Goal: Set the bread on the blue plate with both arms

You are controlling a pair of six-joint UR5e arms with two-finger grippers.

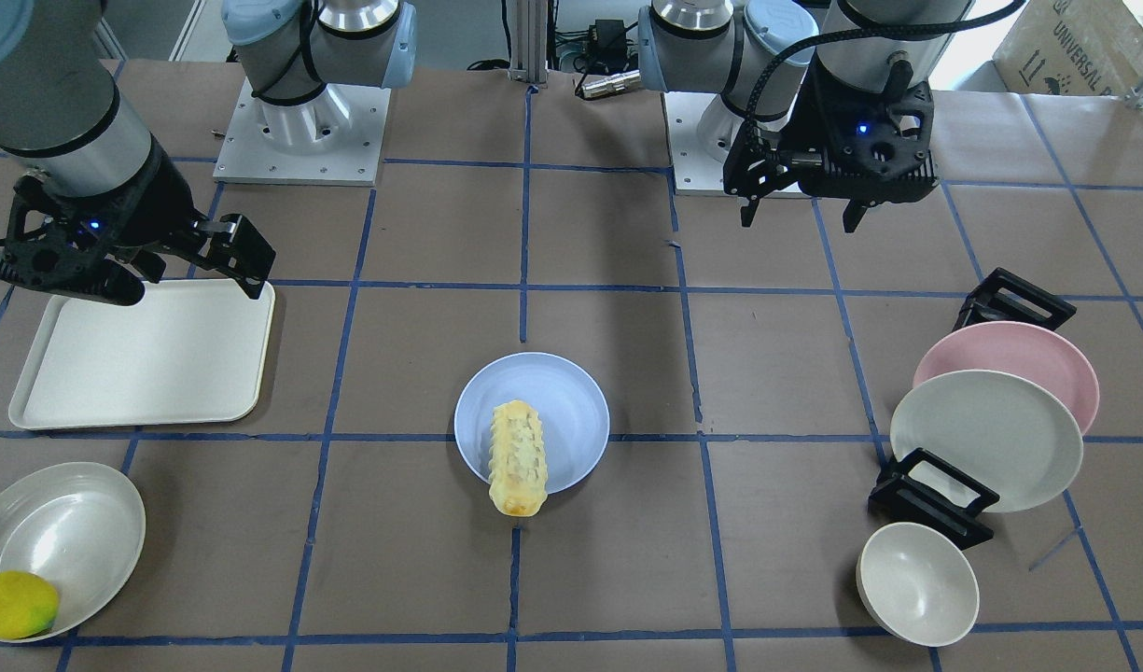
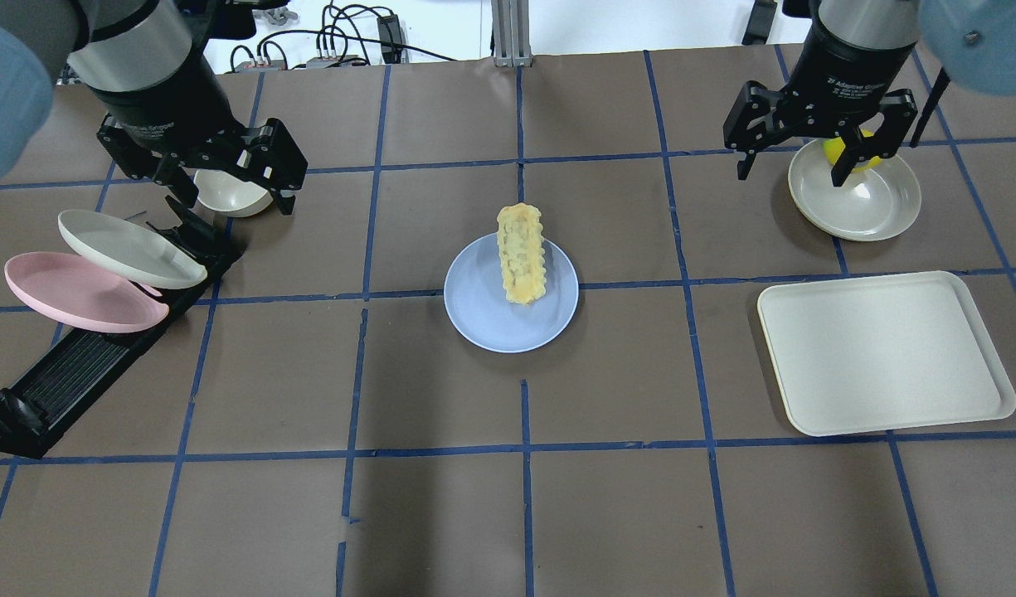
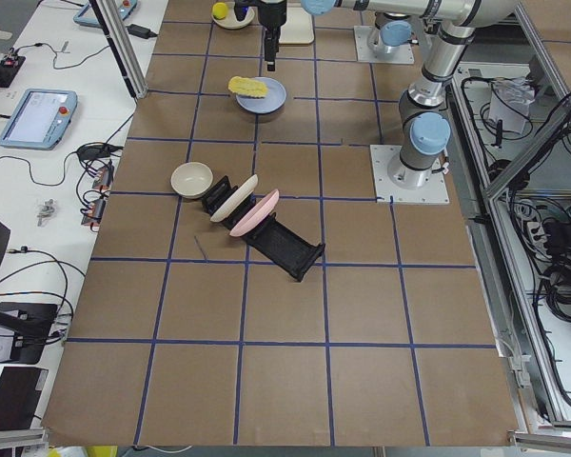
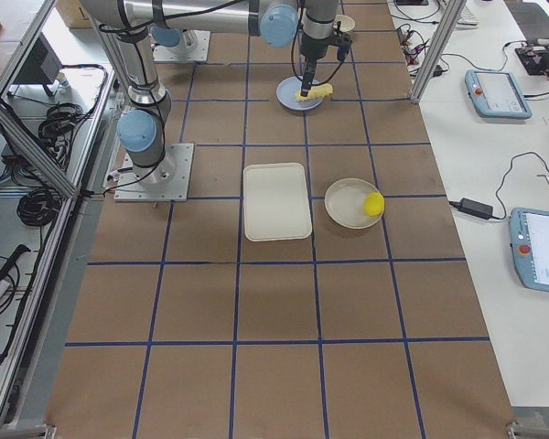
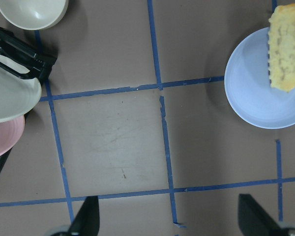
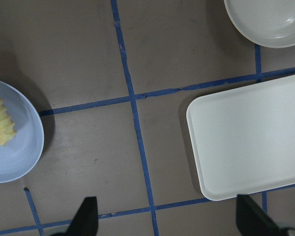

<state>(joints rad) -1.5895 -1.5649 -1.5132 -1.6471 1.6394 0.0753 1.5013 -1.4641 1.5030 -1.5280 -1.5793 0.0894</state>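
Note:
The bread (image 2: 522,253) lies lengthwise on the blue plate (image 2: 491,319) at the table's middle, its far end overhanging the plate's rim. It also shows in the front view (image 1: 518,457) on the plate (image 1: 562,401). My left gripper (image 2: 234,199) is open and empty, raised well to the plate's left, above bare table. My right gripper (image 2: 791,176) is open and empty, raised well to the plate's right, over bare table. The left wrist view shows the plate (image 5: 253,98) and bread (image 5: 287,49) at its upper right.
An off-white tray (image 2: 885,352) lies right of the plate. An off-white bowl (image 2: 868,199) holds a lemon (image 1: 13,605). A black rack (image 2: 76,373) holds a pink plate (image 2: 76,292) and an off-white plate (image 2: 130,249). A small bowl (image 1: 916,583) stands by it.

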